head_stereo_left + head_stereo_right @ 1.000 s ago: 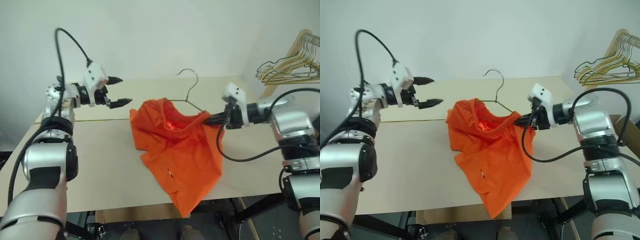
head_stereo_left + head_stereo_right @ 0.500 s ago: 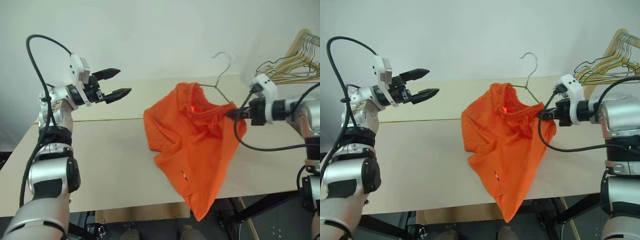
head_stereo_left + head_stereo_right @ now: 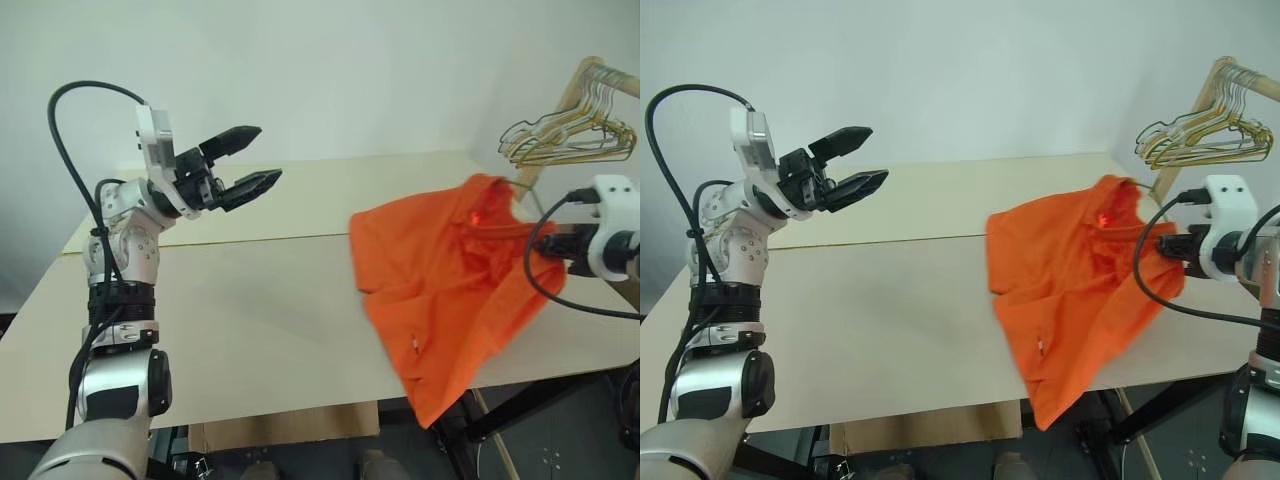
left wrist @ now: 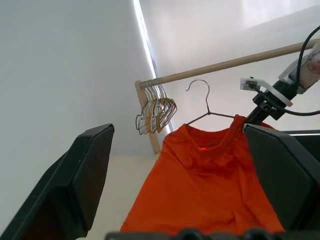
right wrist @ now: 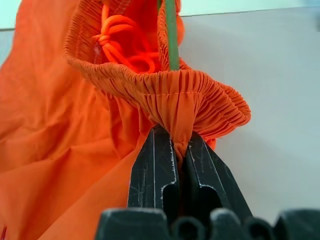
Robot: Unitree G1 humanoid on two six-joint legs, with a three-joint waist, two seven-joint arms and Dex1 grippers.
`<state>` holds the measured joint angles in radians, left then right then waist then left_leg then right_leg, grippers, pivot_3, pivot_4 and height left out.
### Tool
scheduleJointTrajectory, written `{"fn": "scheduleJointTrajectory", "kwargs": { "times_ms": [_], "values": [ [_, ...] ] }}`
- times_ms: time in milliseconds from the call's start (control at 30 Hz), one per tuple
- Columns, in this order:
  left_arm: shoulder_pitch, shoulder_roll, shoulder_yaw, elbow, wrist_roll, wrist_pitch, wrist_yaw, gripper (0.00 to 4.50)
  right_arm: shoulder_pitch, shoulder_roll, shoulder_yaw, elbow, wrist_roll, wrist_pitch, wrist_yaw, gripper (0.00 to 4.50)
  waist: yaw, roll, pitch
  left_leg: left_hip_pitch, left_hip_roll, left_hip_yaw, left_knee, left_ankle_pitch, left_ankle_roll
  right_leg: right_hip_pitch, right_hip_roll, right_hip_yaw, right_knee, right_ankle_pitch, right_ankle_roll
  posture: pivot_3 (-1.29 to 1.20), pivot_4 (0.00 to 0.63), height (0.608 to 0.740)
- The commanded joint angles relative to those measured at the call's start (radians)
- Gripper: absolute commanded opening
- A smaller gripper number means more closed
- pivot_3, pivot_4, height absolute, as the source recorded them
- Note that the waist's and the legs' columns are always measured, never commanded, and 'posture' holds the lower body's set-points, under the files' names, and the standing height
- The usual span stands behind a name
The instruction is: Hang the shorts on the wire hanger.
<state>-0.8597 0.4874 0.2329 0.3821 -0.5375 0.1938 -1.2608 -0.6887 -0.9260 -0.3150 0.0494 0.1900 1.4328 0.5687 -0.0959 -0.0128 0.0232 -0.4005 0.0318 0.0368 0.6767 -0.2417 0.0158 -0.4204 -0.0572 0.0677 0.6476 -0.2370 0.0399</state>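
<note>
Counting one shorts (image 3: pixel 450 290) | one wire hanger (image 4: pixel 206 106) | two end effectors

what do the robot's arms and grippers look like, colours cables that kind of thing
Both arms are silver-grey metal segments with black joint bands. Each wrist carries a white block and a looping black cable. The left gripper and the right gripper each have two black, tapered fingers; the right one's fingers look scuffed.
</note>
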Motion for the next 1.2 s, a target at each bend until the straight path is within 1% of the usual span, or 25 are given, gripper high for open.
{"fn": "scheduleJointTrajectory", "kwargs": {
  "times_ms": [33,133,233,300,400,433,500,567,633,700,800,867,900,1033,1200],
  "values": [
    [-0.005,0.0,0.0,-0.002,-0.019,0.003,0.002,4.49,-0.017,0.022,-0.074,-0.039,-0.047,-0.006,-0.12,0.0,-0.012,0.0,0.0,0.0,0.0,0.0,0.0,0.0,0.0,0.0,0.0,0.0,0.0,0.0,0.0,-0.15,0.0,0.74],
    [0.009,-0.005,-0.005,-0.018,-0.051,0.048,-0.023,4.49,-0.032,0.078,-0.126,-0.044,-0.084,0.015,-0.225,0.0,-0.039,0.0,0.0,0.0,0.0,0.0,0.0,0.0,0.0,0.0,0.0,0.001,0.0,0.0,0.0,-0.16,0.0,0.74],
    [0.036,-0.022,-0.005,-0.052,-0.097,0.083,-0.049,4.49,-0.045,0.131,-0.168,-0.025,-0.136,-0.009,-0.34,0.0,-0.06,0.0,0.0,0.001,0.0,-0.001,0.0,0.0,0.0,0.001,0.0,0.002,0.0,0.0,0.0,-0.16,0.0,0.74],
    [0.064,-0.027,-0.016,-0.087,-0.119,0.102,-0.078,4.49,-0.046,0.155,-0.168,-0.01,-0.188,-0.067,-0.434,0.0,-0.068,0.001,0.0,0.001,0.0,-0.001,0.0,0.0,0.0,0.001,0.0,0.002,0.0,0.0,0.001,-0.16,0.0,0.74],
    [0.087,-0.05,-0.009,-0.12,-0.148,0.126,-0.053,4.49,-0.125,0.242,-0.27,0.015,-0.23,-0.166,-0.608,0.0,-0.084,0.001,0.0,0.001,0.0,-0.001,0.0,0.0,0.0,0.001,0.0,0.003,0.0,0.001,0.001,-0.15,0.0,0.74],
    [0.091,-0.056,-0.005,-0.127,-0.158,0.134,-0.043,4.49,-0.142,0.265,-0.285,0.016,-0.236,-0.201,-0.647,0.0,-0.087,0.001,0.0,0.002,0.0,-0.002,0.0,0.0,0.0,0.001,0.0,0.003,0.001,0.001,0.001,-0.15,0.0,0.74],
    [0.097,-0.065,0.0,-0.139,-0.173,0.145,-0.03,4.49,-0.173,0.307,-0.305,0.027,-0.237,-0.252,-0.704,0.0,-0.091,0.002,0.0,0.002,-0.001,-0.003,0.0,0.0,0.0,0.001,0.0,0.004,0.0,0.001,0.002,-0.16,0.0,0.74],
    [0.105,-0.07,0.0,-0.151,-0.176,0.148,-0.022,4.49,-0.21,0.35,-0.295,0.056,-0.236,-0.298,-0.75,0.0,-0.097,0.002,0.0,0.002,-0.001,-0.004,-0.001,0.0,0.0,0.002,0.0,0.004,0.0,0.001,0.002,-0.15,0.0,0.74],
    [0.113,-0.071,-0.005,-0.162,-0.177,0.147,-0.015,4.49,-0.24,0.376,-0.286,0.09,-0.232,-0.331,-0.779,0.0,-0.109,0.002,-0.001,0.003,0.0,-0.006,-0.001,0.0,0.0,0.003,0.0,0.004,0.0,0.001,0.002,-0.15,0.0,0.74],
    [0.122,-0.071,-0.008,-0.173,-0.175,0.143,-0.005,4.49,-0.276,0.402,-0.307,0.14,-0.228,-0.388,-0.834,0.0,-0.114,0.002,-0.001,0.004,-0.001,-0.007,-0.001,0.0,0.0,0.005,0.0,0.004,0.0,0.001,0.002,-0.14,0.0,0.74],
    [0.139,-0.069,-0.007,-0.191,-0.176,0.143,0.008,4.49,-0.316,0.395,-0.325,0.239,-0.214,-0.457,-0.878,0.0,-0.113,0.002,0.0,0.006,-0.001,-0.008,-0.001,0.0,0.0,0.006,0.0,0.004,0.0,0.001,0.002,-0.12,0.0,0.74],
    [0.15,-0.067,-0.005,-0.203,-0.179,0.145,0.017,4.49,-0.334,0.375,-0.315,0.301,-0.209,-0.485,-0.878,0.0,-0.111,0.003,0.0,0.007,-0.001,-0.008,-0.002,0.0,0.0,0.007,0.0,0.004,-0.001,0.001,0.002,-0.12,0.0,0.74],
    [0.155,-0.066,-0.005,-0.208,-0.181,0.146,0.02,4.49,-0.35,0.374,-0.335,0.325,-0.194,-0.501,-0.891,0.0,-0.111,0.003,0.0,0.008,-0.001,-0.008,-0.003,0.0,0.0,0.009,0.0,0.004,-0.002,0.001,0.002,-0.12,0.0,0.74],
    [0.18,-0.057,-0.013,-0.223,-0.166,0.139,0.034,4.49,-0.435,0.33,-0.385,0.482,-0.144,-0.576,-0.934,0.0,-0.111,0.005,0.002,0.014,-0.002,-0.008,-0.005,0.0,0.0,0.016,-0.001,0.004,-0.005,0.001,0.002,-0.11,0.0,0.74],
    [0.196,-0.055,-0.021,-0.239,-0.161,0.134,0.048,4.49,-0.514,0.249,-0.366,0.684,-0.123,-0.686,-0.957,0.0,-0.109,0.005,0.002,0.016,-0.002,-0.007,-0.009,0.0,0.0,0.017,-0.001,0.004,-0.007,0.001,0.002,-0.1,0.0,0.74]
  ]
}}
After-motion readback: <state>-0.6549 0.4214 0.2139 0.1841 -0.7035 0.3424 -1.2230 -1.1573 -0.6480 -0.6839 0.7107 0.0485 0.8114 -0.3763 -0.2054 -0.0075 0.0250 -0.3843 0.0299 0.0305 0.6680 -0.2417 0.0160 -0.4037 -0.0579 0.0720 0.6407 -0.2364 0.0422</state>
